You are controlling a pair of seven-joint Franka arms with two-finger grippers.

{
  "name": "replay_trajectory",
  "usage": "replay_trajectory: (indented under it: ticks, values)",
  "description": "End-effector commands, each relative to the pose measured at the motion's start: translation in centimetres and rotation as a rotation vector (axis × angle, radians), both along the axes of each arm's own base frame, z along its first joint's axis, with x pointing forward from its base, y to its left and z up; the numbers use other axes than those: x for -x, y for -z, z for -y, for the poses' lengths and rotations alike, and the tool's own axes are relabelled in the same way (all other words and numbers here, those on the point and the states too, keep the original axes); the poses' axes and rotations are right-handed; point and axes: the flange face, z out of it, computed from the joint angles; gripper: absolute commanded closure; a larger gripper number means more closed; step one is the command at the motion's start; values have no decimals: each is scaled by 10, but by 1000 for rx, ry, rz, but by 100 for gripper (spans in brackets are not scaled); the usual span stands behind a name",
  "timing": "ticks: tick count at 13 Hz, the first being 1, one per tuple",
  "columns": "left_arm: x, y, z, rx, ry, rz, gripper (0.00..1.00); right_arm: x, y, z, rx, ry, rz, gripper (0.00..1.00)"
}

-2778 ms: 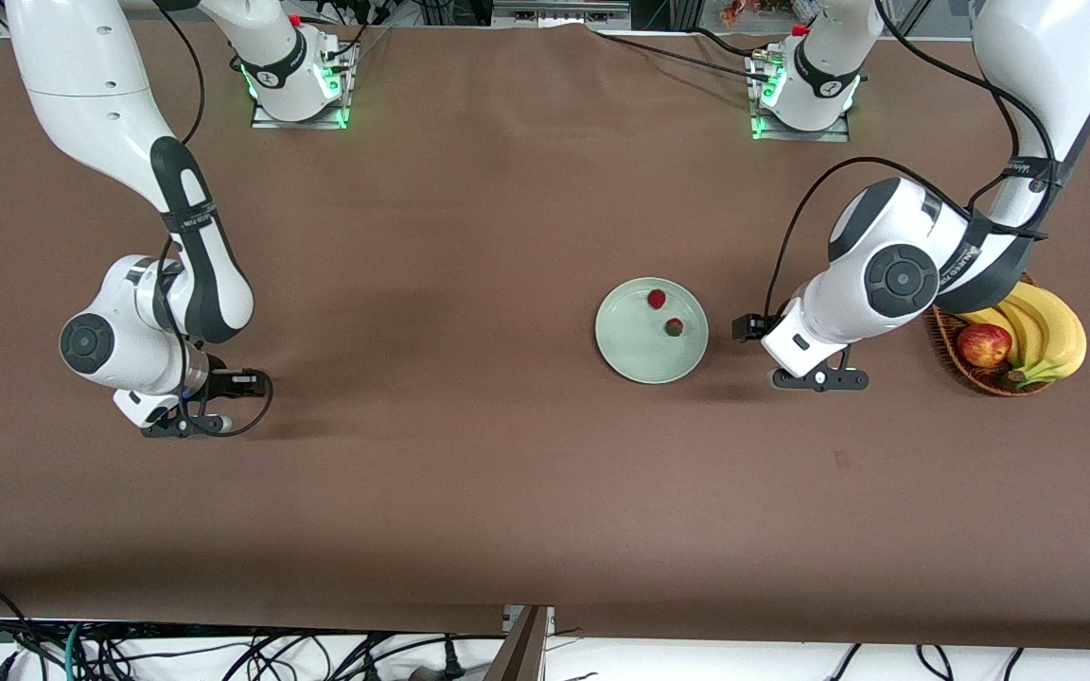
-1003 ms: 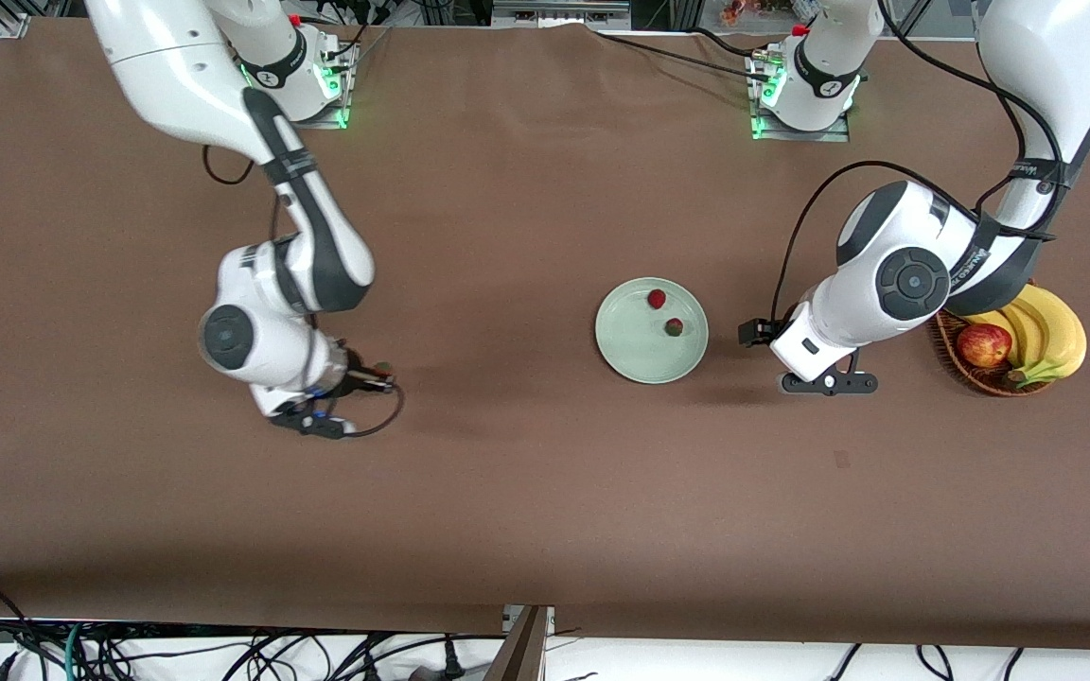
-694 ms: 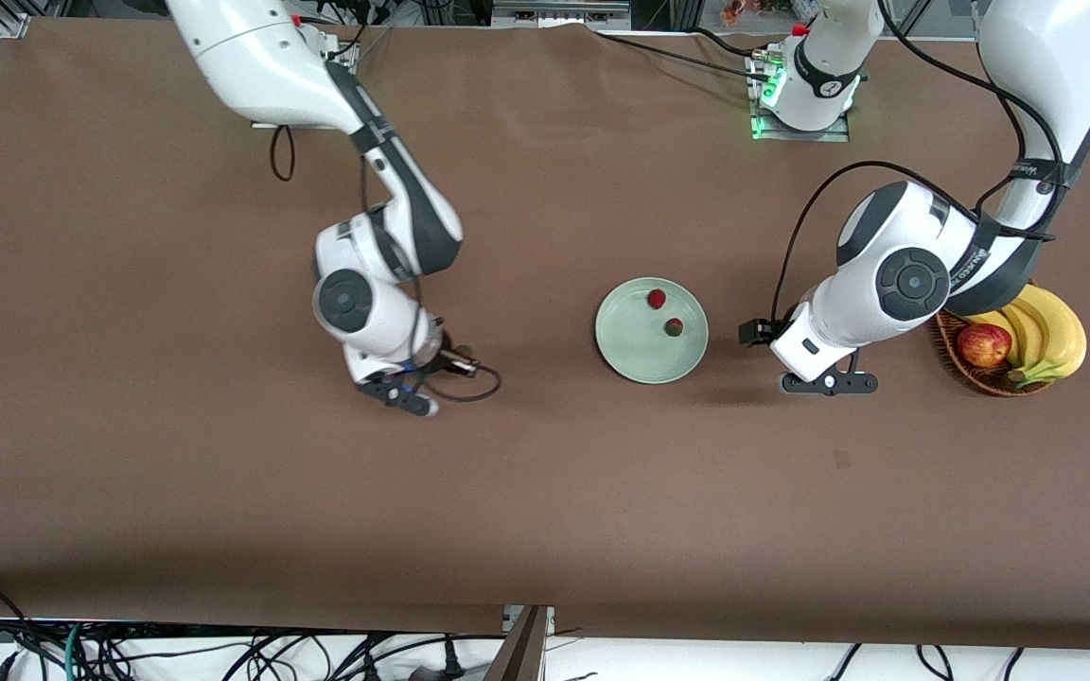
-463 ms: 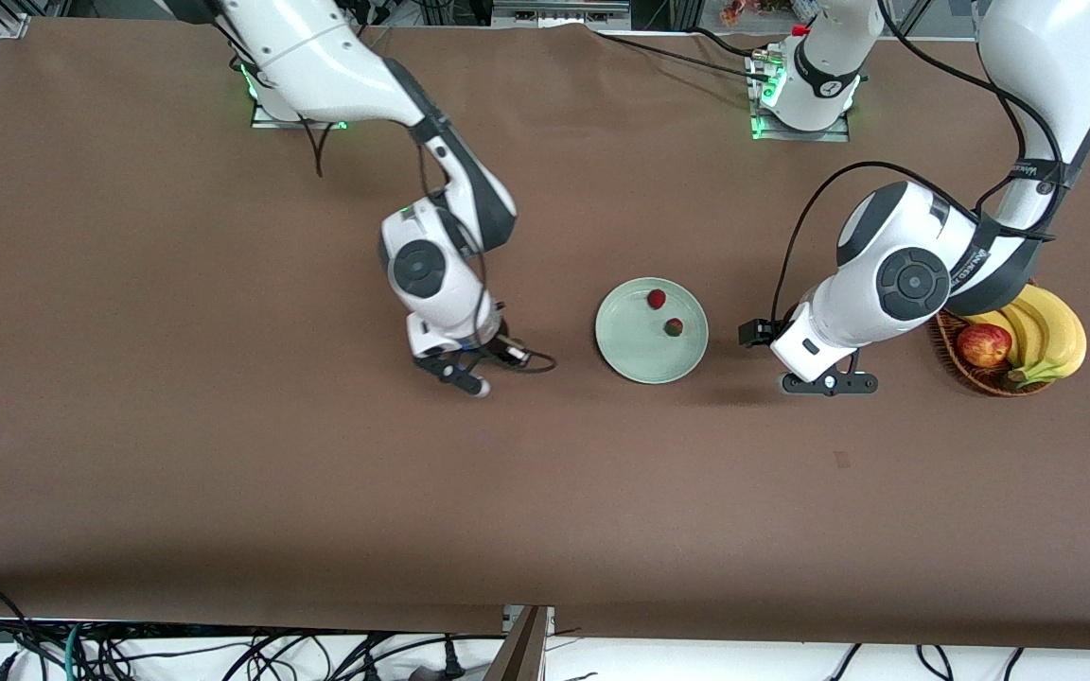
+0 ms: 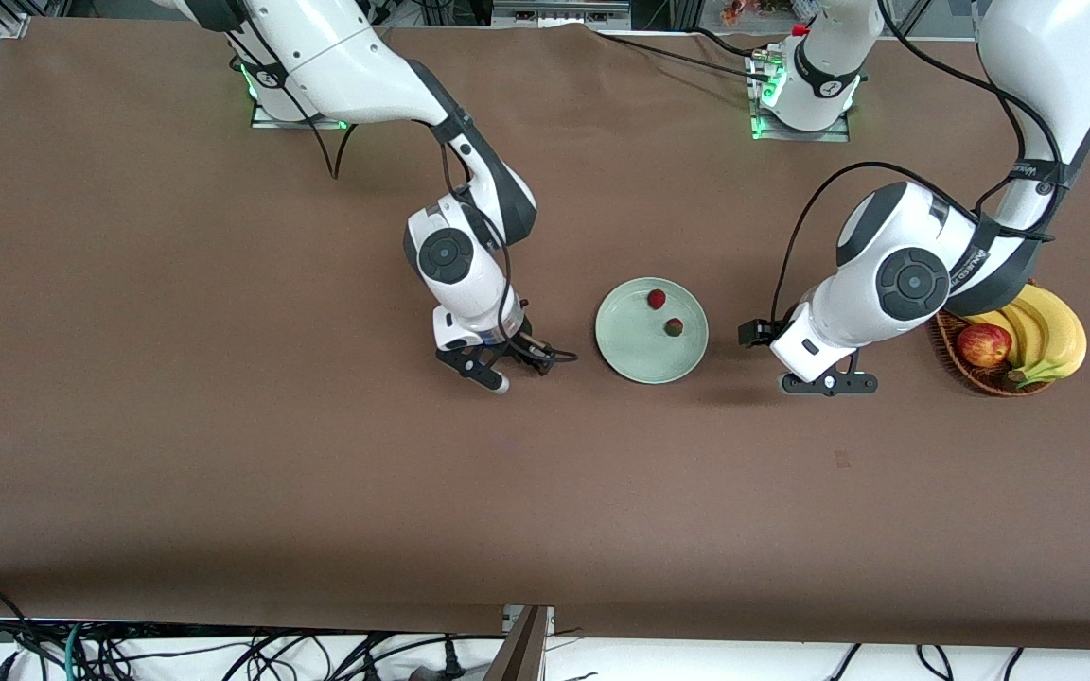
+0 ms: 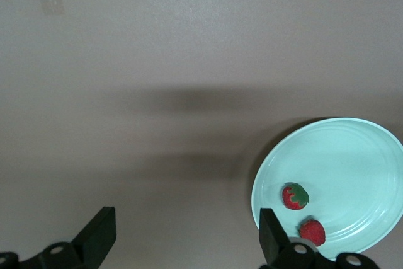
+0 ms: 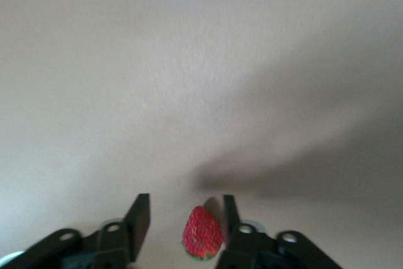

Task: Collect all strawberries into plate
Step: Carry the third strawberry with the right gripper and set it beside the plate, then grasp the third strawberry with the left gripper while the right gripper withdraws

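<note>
Two strawberries [image 5: 657, 299] sit inside the plate [image 5: 635, 355], which lies about mid-table, a bit toward the left arm's end. One berry is farther from the front camera, the other [image 5: 674, 327] is just nearer and closer to the middle.

Right arm reaches out from its base, bends at the elbow and points its wrist down at the bare tablecloth [image 5: 223, 454] beside the plate, on the right arm's end of it. Right gripper [image 5: 518, 357] hangs there with a third strawberry [image 7: 202, 232] between its fingers [image 7: 140, 217]; in the right wrist view the berry touches one finger, and there's a gap to the other, so whether it's a proper pinch is hard to call. From the front, the berry is pretty much hidden by the fingers and cable.

Left arm is waiting, folded low, with the left gripper [image 5: 761, 331] just off the plate's edge on the left arm's end, fingers [image 6: 101, 234] spread wide with nothing between them.

A basket [image 5: 971, 376] holding a banana [image 5: 1051, 326] and an apple [image 5: 983, 344] is partly covered by the left arm.
</note>
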Motion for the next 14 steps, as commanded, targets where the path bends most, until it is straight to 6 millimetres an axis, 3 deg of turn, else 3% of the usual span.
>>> replay_trajectory:
  ticks: [1,3,4,7,9,11,14]
  values:
    - [3,-1,1,15,17,6,0,-27,-57,38,15,-13,-58,4]
    - [5,-3,17,18,2,19,0,-50,-98,96,36,-116,-103,1]
    - [8,-6,40,24,-25,34,0,-55,-117,120,41,-161,-113,0]
    - [28,-4,154,67,-108,90,0,-68,-168,208,104,-111,-183,0]
    - [33,7,218,65,-119,127,0,-61,-205,238,94,-215,-194,0]
    - [34,23,271,51,-134,154,0,-45,-245,255,88,-238,-206,0]
    - [36,74,325,-16,-163,201,0,-20,-296,311,64,-320,-199,0]
